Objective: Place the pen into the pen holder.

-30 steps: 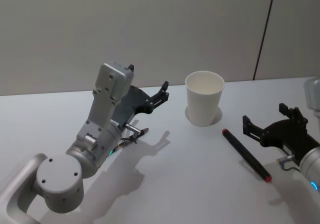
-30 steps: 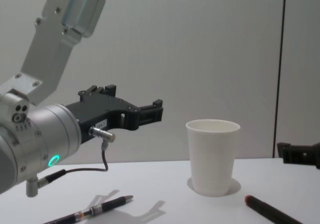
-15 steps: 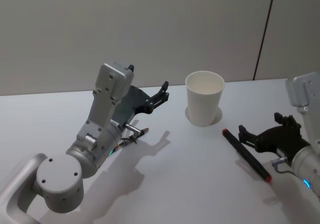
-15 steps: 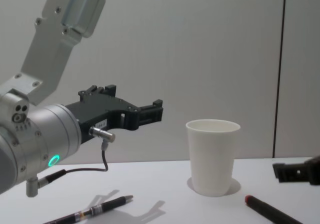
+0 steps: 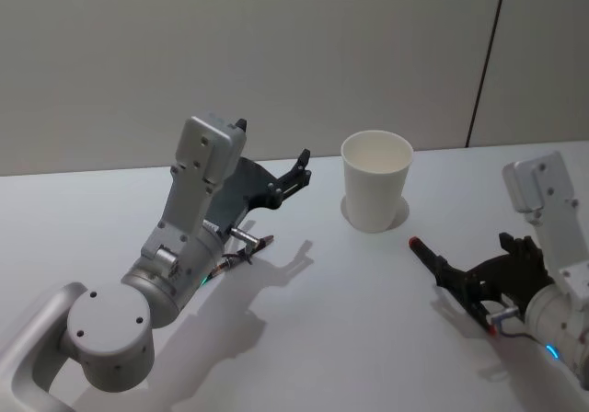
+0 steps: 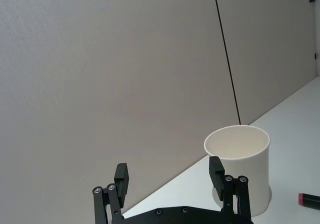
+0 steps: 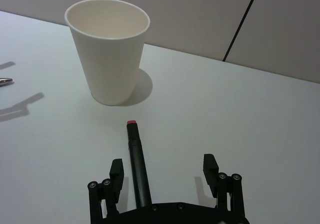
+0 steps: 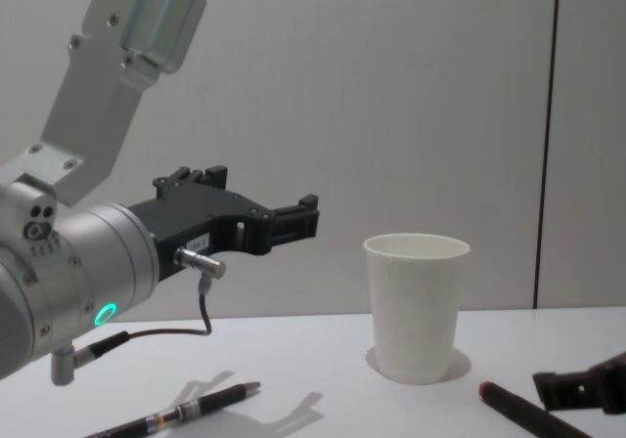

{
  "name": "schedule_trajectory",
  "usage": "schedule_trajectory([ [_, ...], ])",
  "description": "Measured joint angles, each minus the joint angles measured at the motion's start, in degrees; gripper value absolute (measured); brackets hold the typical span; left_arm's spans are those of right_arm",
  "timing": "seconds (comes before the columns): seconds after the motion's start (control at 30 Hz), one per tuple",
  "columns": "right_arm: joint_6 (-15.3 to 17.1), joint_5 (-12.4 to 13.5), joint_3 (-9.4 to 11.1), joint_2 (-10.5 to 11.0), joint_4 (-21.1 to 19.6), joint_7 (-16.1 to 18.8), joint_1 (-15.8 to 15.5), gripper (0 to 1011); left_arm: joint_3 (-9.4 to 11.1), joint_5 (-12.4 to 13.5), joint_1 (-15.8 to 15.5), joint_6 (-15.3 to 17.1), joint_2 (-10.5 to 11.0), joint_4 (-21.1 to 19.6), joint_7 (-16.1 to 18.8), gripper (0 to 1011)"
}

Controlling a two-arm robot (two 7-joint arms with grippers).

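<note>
one by one: found the cup [image 5: 376,180] upright at the back of the table [image 5: 350,338], showing plain white wall inside. saw the dark, red-tipped pen [image 7: 136,154] lying flat on the table near the cup, outside it, one end pointing toward its base. found the right gripper [image 7: 163,165] low over the pen's near half, fingers spread wide, the pen between them and nearer one finger, not gripped. found the left gripper [image 6: 168,168] raised left of the cup, likewise spread wide, holding nothing. noted a second pen [image 8: 196,409] lying beneath that arm.
</note>
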Motion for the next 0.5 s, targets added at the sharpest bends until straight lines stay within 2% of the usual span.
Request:
schedule_trajectory([
  [0.5,0.7,-2.9,-1.1,-2.2,3.3,0.7,1.0,1002,0.0,0.0,0.0,0.0,0.0,0.0,0.0,1001],
])
